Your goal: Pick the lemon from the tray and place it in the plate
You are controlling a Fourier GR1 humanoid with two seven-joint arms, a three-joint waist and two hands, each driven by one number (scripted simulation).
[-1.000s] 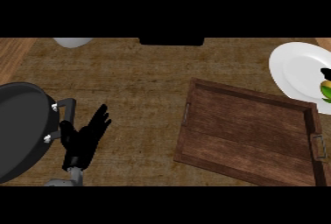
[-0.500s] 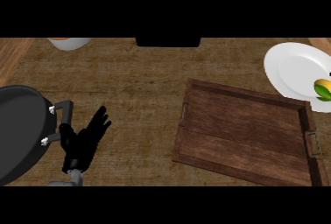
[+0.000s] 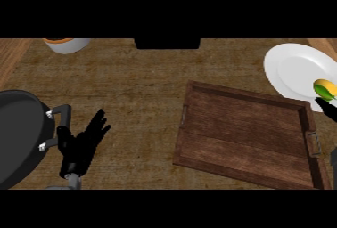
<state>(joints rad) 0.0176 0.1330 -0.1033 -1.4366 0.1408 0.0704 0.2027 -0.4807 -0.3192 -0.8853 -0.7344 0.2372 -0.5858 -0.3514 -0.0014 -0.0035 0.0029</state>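
Up right, on the white plate (image 3: 289, 67) beside the wooden tray (image 3: 247, 133): lemon (image 3: 324, 88), yellow-green, at the view's edge. Just below it, a black right hand (image 3: 327, 108), fingertips alone showing, grip impossible to tell. Lower left, left hand (image 3: 80, 144) resting open, fingers straight, holding nothing, beside the black pan (image 3: 20, 133)

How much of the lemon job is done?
Nearly all. The wooden tray holds nothing, and the lemon lies on the white plate. The right hand shows only as fingers beside it. Left to do: move that hand away. The left hand rests open by the pan.
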